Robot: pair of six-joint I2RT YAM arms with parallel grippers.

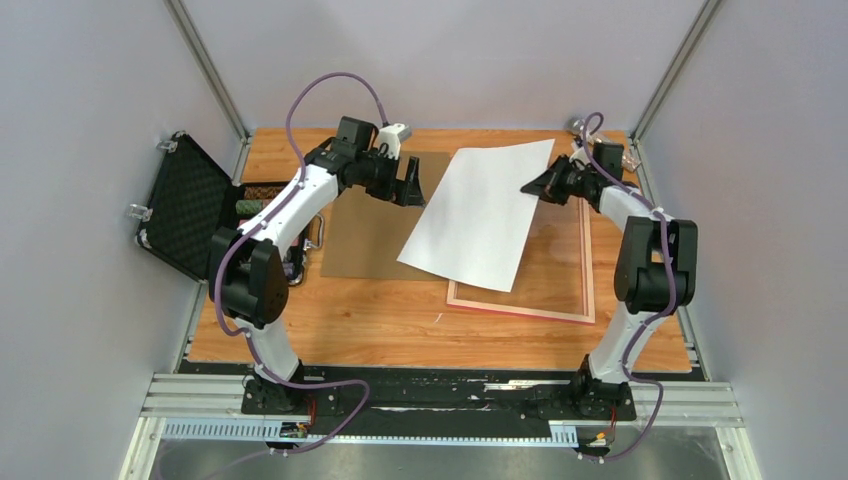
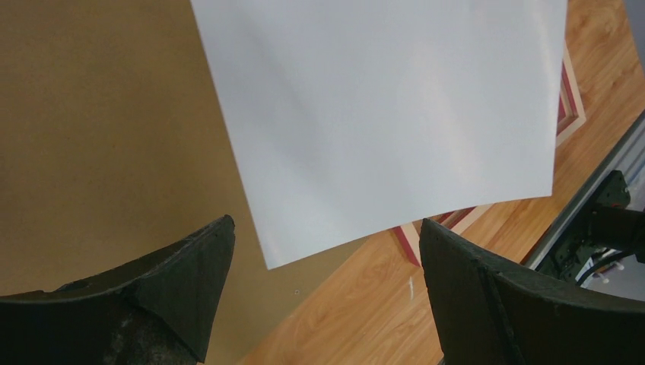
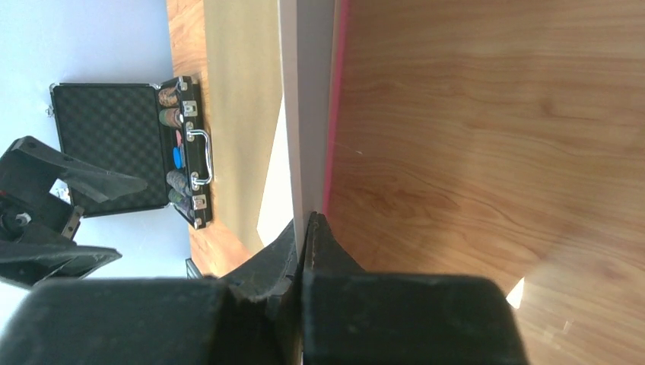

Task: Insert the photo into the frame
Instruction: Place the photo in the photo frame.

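Photo (image 1: 480, 215) blank side up, pinched by right end effector (image 1: 530, 187), left end effector (image 1: 410, 190) spread, frame (image 1: 520, 307) beneath

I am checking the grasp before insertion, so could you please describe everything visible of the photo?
The photo shows only a plain white, slightly glossy side; no printed picture is visible. It is a large, thin rectangular sheet, gently curved, held off the table and skewed. The right gripper is shut on its right edge. It hangs over part of the pink frame and the brown board. The open left gripper is beside its left edge, not touching.
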